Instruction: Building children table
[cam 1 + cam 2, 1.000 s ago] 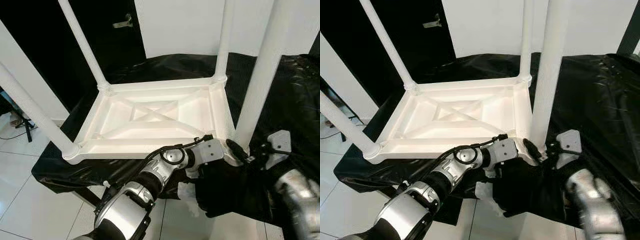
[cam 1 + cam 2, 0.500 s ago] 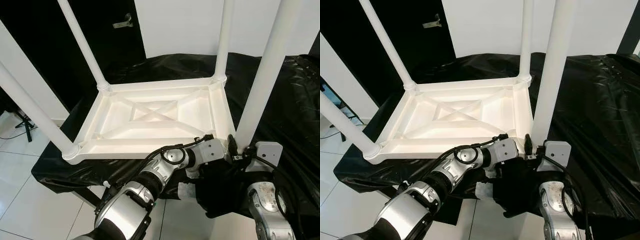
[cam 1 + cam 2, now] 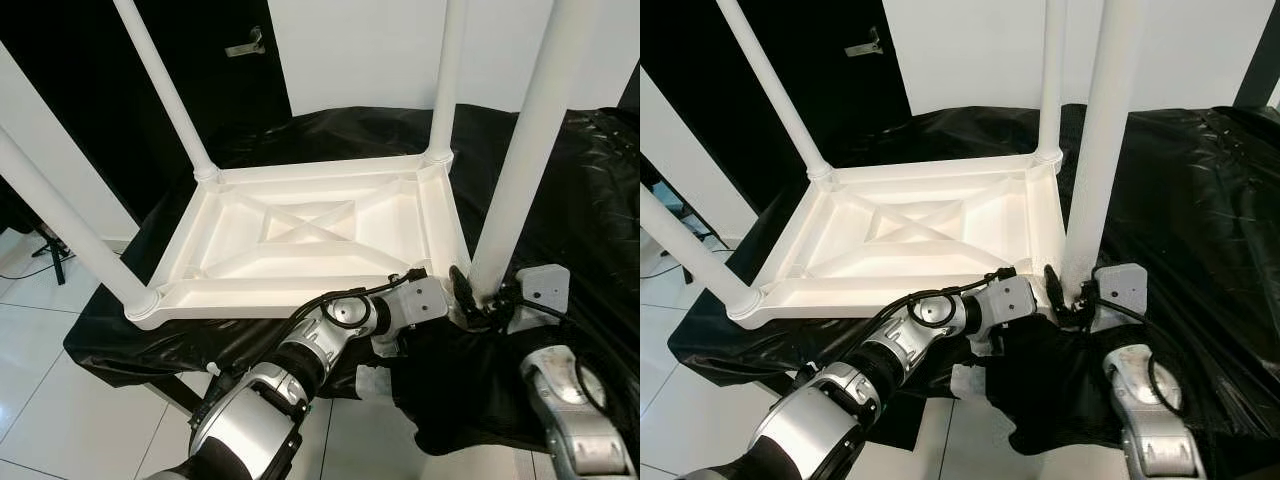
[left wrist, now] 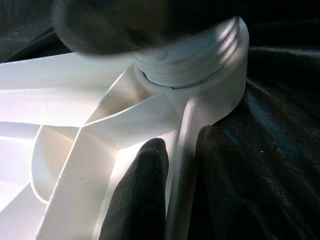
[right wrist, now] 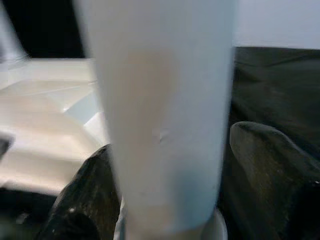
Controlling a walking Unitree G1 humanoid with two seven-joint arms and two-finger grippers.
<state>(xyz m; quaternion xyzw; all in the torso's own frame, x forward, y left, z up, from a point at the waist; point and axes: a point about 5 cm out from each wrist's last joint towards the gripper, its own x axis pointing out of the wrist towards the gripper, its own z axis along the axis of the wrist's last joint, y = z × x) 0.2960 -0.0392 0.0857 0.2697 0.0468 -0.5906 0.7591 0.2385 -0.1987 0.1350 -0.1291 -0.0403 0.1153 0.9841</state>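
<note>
A black plastic sheet (image 3: 590, 190) drapes the work surface, white tiled floor (image 3: 40, 400) below its near edge and a dark door with a lever handle (image 3: 245, 45) at the back. On the sheet lies the white children's table top (image 3: 310, 235), upside down, its ribbed underside facing up.

Four white legs rise from the corners, and the action is at the near right one. The right gripper (image 3: 482, 300) sits at the foot of that near right leg (image 3: 525, 150), one black finger on each side of the tube, open around it just above the socket. The right wrist view confirms it: the white tube stands between the two dark fingers (image 5: 87, 200), with a gap to the right one.

Just beside it, across the corner, the left gripper (image 4: 180, 165) pinches the rim of the table top, one finger inside the frame, the other outside on the black sheet. That looks like a bracing hold, keeping the top from turning. The threaded collar (image 4: 192, 55) of the leg shows right ahead of those fingers, seated in the corner socket.

So this reads as the last leg going in, or being tightened. The next move likely calls for the right gripper to twist the leg about its own axis while the left keeps the rim clamped; the leg must stay upright or the thread may bind.
</note>
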